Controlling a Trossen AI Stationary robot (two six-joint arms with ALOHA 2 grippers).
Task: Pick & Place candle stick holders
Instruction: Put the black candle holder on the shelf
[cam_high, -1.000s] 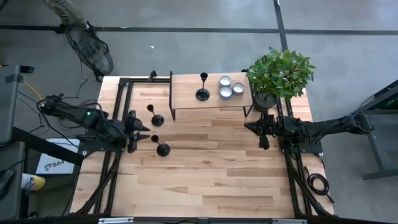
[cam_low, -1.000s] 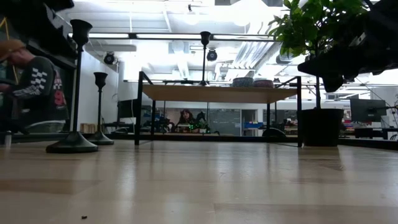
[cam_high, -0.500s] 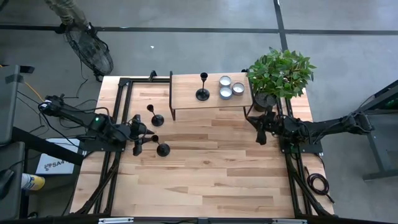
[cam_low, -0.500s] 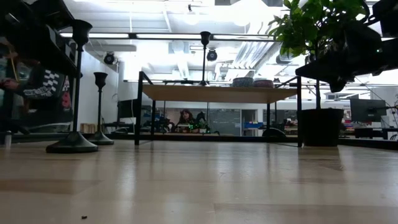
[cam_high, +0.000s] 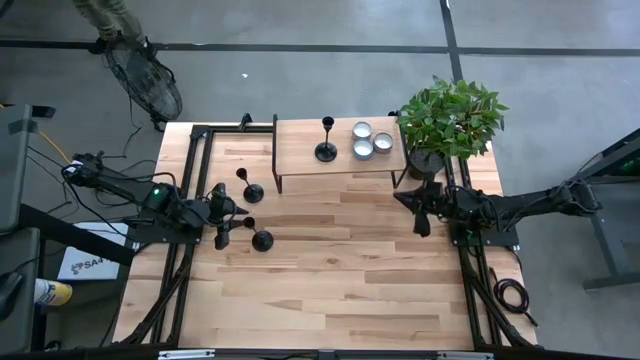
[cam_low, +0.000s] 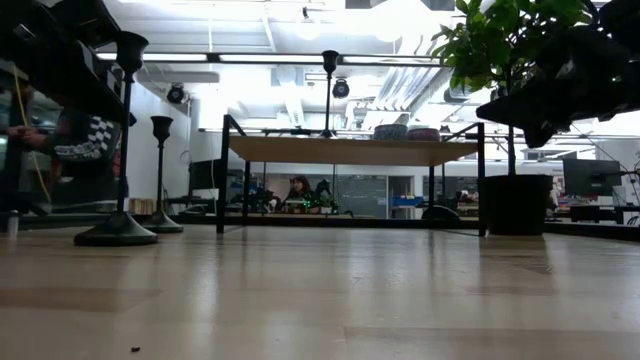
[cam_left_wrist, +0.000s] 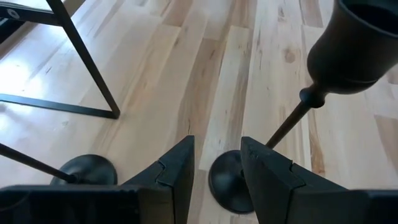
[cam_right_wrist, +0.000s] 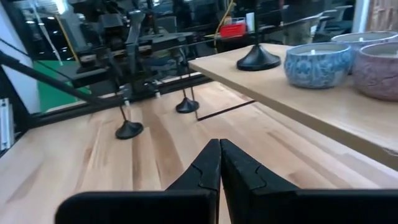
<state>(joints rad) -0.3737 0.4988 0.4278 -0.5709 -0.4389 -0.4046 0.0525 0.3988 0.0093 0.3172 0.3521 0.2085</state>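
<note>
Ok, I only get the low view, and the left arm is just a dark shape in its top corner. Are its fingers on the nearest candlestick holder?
Observer: No. In the left wrist view the left gripper is open. The nearest holder shows its base beyond the gap, and its stem is not between the fingers.
Operator: I count two candles on the shelf. Is that right?
Observer: From above there are three candles, clustered on the right part of the shelf.
Operator: Is the right arm carrying anything?
Observer: No. The right gripper is shut and holds nothing; from above it sits just in front of the plant.
</note>
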